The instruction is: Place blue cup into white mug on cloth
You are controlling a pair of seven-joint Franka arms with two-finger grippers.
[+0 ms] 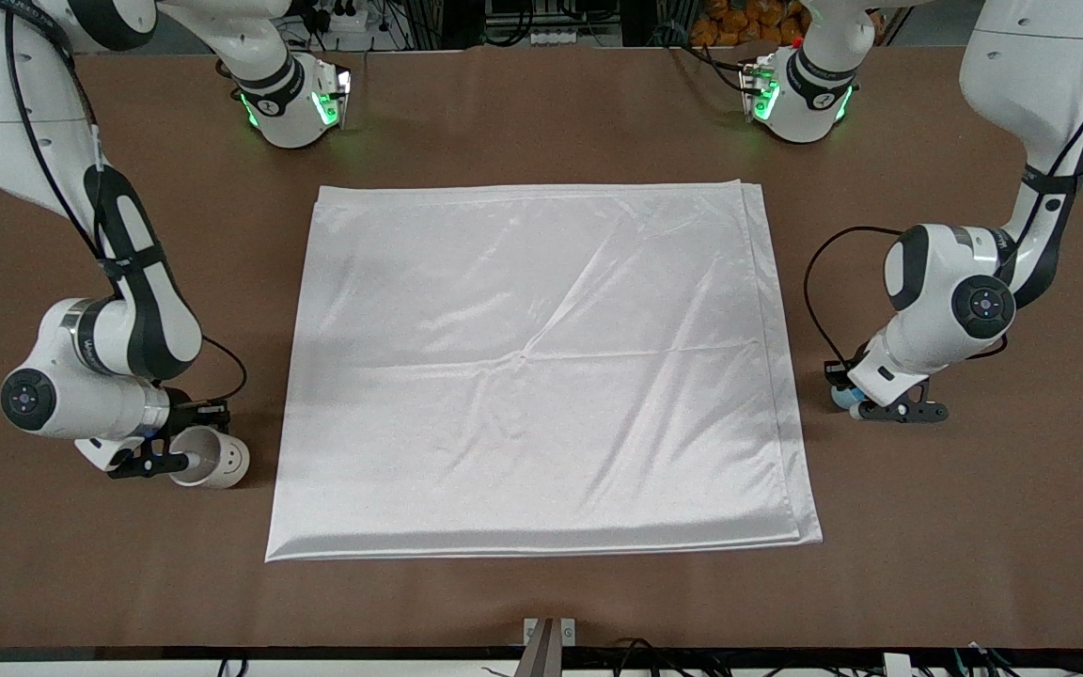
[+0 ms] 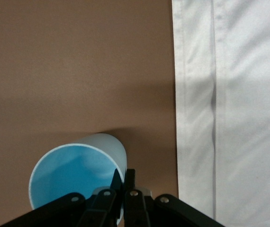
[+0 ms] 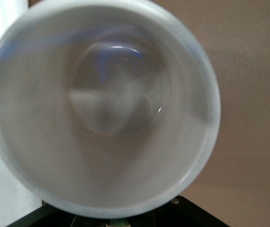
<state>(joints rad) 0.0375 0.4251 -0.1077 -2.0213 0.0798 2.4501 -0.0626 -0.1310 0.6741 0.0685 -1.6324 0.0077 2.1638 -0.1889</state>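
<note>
The white cloth [image 1: 541, 367] lies flat in the middle of the table. My right gripper [image 1: 168, 463] is low beside the cloth at the right arm's end and is shut on the rim of the white mug [image 1: 212, 458], which is tilted. The mug's cream inside [image 3: 102, 109] fills the right wrist view and hides the fingers. My left gripper [image 1: 866, 406] is low beside the cloth at the left arm's end. It [image 2: 124, 177] is shut on the rim of the blue cup [image 2: 73, 177], which is tilted. In the front view only a sliver of the cup [image 1: 844, 397] shows.
The brown table [image 1: 541, 113] surrounds the cloth. The cloth's folded edge [image 2: 211, 104] runs close to the blue cup. Both arm bases stand along the table's edge farthest from the front camera.
</note>
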